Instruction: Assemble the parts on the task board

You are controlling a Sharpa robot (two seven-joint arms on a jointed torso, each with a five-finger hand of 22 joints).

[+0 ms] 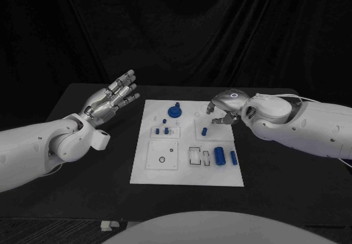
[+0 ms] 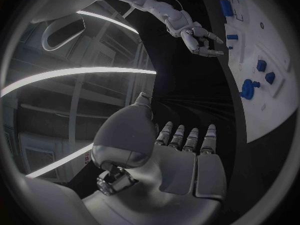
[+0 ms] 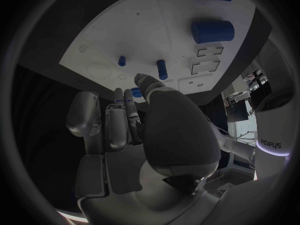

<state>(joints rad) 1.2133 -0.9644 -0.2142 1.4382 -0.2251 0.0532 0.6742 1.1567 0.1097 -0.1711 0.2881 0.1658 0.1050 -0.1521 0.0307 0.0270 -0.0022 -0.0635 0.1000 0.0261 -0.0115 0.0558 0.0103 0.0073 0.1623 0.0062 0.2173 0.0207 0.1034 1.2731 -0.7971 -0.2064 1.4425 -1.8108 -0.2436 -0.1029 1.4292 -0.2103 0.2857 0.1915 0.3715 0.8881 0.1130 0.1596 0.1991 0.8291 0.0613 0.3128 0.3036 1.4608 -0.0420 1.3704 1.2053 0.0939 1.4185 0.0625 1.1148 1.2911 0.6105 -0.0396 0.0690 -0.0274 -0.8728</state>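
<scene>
The flat white rectangular task board point(image 1: 187, 168) lies in the middle of the matte black table point(image 1: 95, 173), long side running away from the robot. Nearest row of the board: a raised square plate with a dark ring outline point(image 1: 162, 155) on the left, a small rectangular outlined slot point(image 1: 195, 155) in the middle, then a fat smooth blue cylinder point(image 1: 219, 154) lying on its side just beside a thinner blue rod point(image 1: 233, 157) near the right edge. Next row back: two short blue pegs point(image 1: 165, 131) standing on a small oblong plate, and on the right two small blue pegs point(image 1: 204, 131) on another oblong plate. Farther back sits a rounded blue knob-shaped part point(image 1: 174, 110) with a stem rising from it. The right hand point(image 1: 224, 109), silver metal on a glossy white arm, hangs palm-down over the board's far right corner, fingers curled downward with tips some way above the board surface beside the right-hand pegs; the right wrist view shows the fingers bent in together, and I cannot tell whether anything is between them. The left hand point(image 1: 111, 100) is raised off the table left of the board, well apart from it, palm open, fingers straight and slightly fanned, holding nothing; the left wrist view confirms extended fingers point(image 2: 190, 137).
</scene>
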